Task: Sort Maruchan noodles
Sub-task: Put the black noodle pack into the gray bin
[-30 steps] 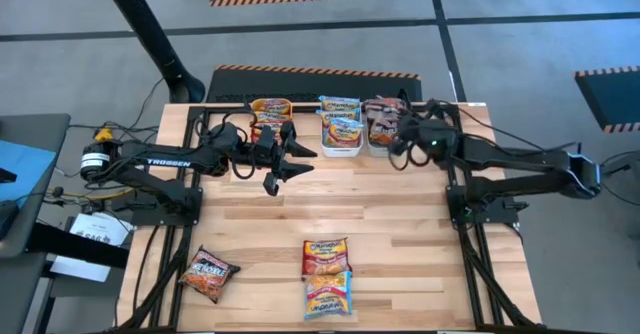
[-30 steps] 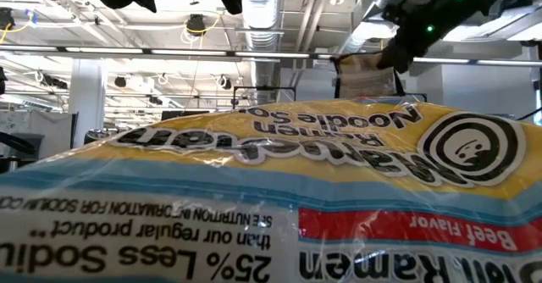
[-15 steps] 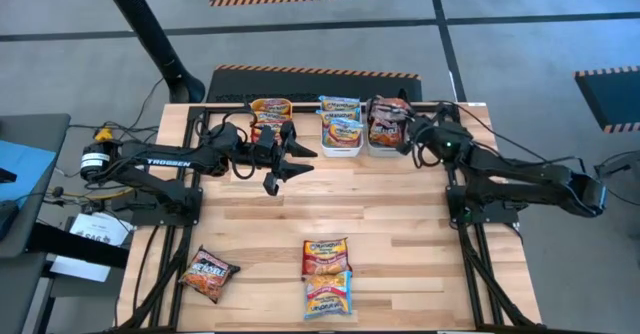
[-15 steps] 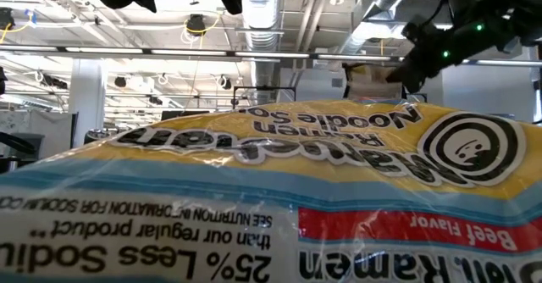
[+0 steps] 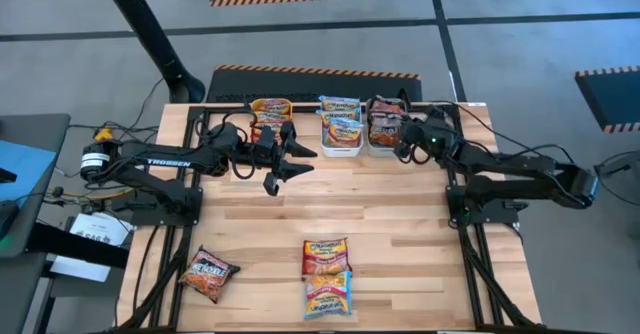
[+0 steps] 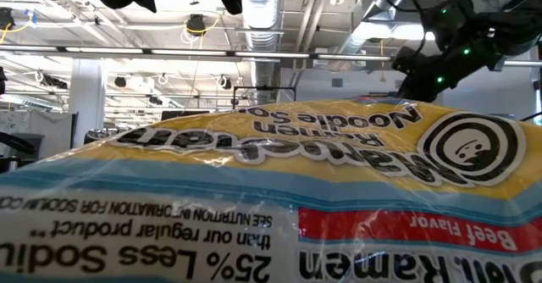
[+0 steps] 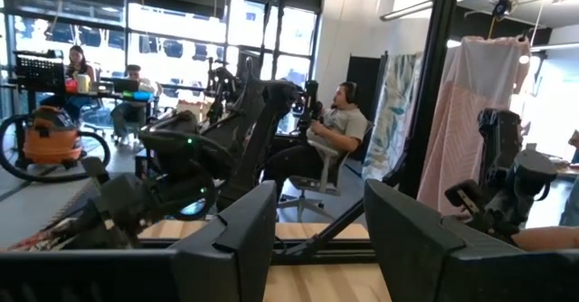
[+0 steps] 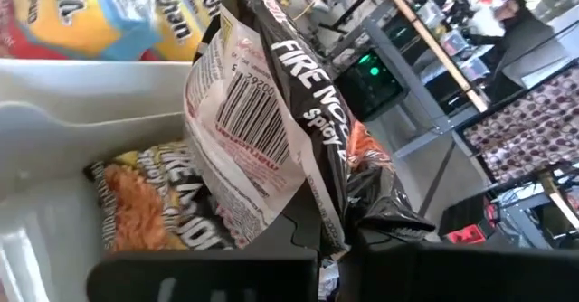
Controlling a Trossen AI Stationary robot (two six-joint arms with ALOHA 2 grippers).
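My right claw (image 5: 404, 144) sits at about 1 o'clock on the counter (image 5: 400, 234), pinched narrow on a dark fire-spicy packet (image 8: 271, 121) that hangs over the white bin (image 5: 385, 124); another dark packet (image 8: 149, 207) already lies inside it. The drop, as I judge it, turns on 1 relation: the held packet's long axis runs outward from my fingers and over the bin's wall, so it must clear that wall before I let go. My left claw (image 5: 285, 164) waits part open and empty near 11 o'clock. 3 packets remain at 6 to 7 o'clock: 2 yellow packets (image 5: 327, 274) and 1 maroon packet (image 5: 208, 273), this last nearer my left arm.
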